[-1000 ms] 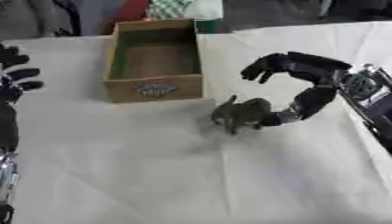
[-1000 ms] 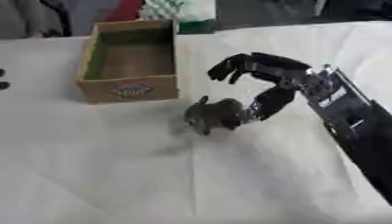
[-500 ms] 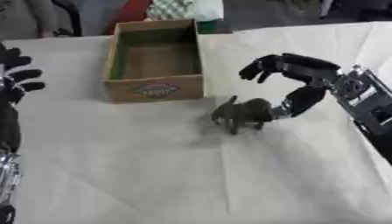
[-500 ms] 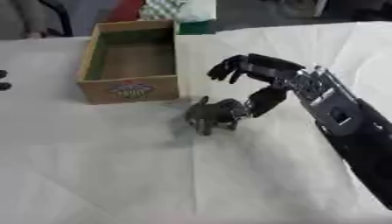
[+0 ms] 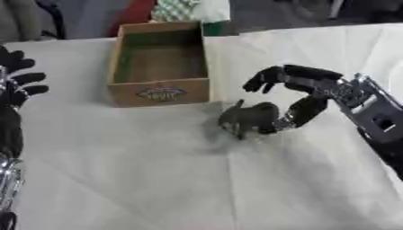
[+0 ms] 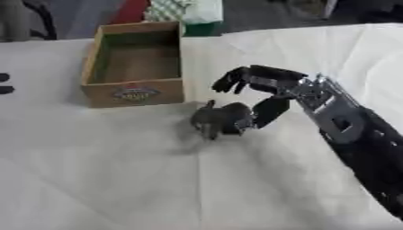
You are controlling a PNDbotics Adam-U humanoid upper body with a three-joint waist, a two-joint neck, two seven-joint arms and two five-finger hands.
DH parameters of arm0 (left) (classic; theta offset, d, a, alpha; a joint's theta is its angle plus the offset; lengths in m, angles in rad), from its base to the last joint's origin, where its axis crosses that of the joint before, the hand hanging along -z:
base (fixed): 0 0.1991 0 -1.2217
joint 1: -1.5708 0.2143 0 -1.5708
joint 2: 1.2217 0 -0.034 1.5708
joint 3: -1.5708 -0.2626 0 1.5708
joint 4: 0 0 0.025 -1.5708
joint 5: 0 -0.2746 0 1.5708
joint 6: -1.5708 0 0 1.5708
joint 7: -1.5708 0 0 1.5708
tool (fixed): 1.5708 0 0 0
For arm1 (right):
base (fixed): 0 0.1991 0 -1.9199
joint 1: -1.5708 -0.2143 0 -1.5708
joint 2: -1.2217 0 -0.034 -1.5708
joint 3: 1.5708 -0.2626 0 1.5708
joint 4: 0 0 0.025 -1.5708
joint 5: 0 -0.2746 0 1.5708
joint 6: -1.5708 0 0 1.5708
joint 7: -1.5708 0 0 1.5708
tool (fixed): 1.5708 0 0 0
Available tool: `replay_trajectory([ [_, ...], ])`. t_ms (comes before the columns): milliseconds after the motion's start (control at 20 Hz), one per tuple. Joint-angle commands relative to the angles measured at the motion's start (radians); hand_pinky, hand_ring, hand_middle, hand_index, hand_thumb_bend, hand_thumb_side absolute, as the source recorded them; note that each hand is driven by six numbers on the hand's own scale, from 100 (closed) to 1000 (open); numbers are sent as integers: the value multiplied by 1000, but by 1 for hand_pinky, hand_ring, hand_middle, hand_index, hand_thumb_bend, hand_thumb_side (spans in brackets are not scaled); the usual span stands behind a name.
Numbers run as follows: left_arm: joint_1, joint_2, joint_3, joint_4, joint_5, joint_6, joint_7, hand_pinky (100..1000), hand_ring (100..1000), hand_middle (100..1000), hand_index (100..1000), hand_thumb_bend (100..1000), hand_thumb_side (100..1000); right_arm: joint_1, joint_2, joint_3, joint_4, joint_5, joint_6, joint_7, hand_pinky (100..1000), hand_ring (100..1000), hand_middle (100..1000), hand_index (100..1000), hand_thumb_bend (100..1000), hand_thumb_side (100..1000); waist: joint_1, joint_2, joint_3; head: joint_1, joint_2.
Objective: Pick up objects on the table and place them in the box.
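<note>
A small dark grey animal figure point(image 5: 248, 119) stands on the white cloth just in front of the right corner of the open wooden box point(image 5: 161, 93), whose inside shows nothing. My right hand point(image 5: 316, 85) reaches in from the right. Its thumb point(image 5: 299, 112) touches the figure's right side, while its fingers point(image 5: 264, 78) arch above the figure without closing on it. At the left edge my left hand point(image 5: 15, 87) rests idle, fingers straight and pointing right.
The white cloth point(image 5: 141, 170) covers the whole table. Behind the box, at the far edge, lies a green and white patterned thing point(image 5: 185, 9). Dark shapes and a red patch show beyond the far edge.
My right hand has closed in slightly on the figure and its fingers have come lower over it. The figure, the box and my left hand stay where they were.
</note>
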Motion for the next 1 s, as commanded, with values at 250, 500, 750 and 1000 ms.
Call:
replay_trajectory([
  [250,-7,6,0,-11,0,-1,-6,643,669,681,794,322,820,-10,4,-8,51,72,-31,-4,737,789,739,844,572,578,2,-13,2,3,-11],
  [500,-7,5,-1,-12,0,-1,-6,645,671,682,794,317,822,-6,10,-12,67,97,-43,-26,697,736,672,782,548,554,3,-14,1,5,-11],
  [750,-7,5,-1,-12,0,0,-6,645,672,682,795,314,824,11,-3,-18,53,100,-46,-69,571,585,547,657,392,482,3,-13,1,5,-11],
  [1000,-7,5,-2,-13,1,0,-6,645,672,682,796,311,826,26,-14,-27,34,86,-23,-118,496,487,455,546,179,409,3,-13,1,7,-11],
])
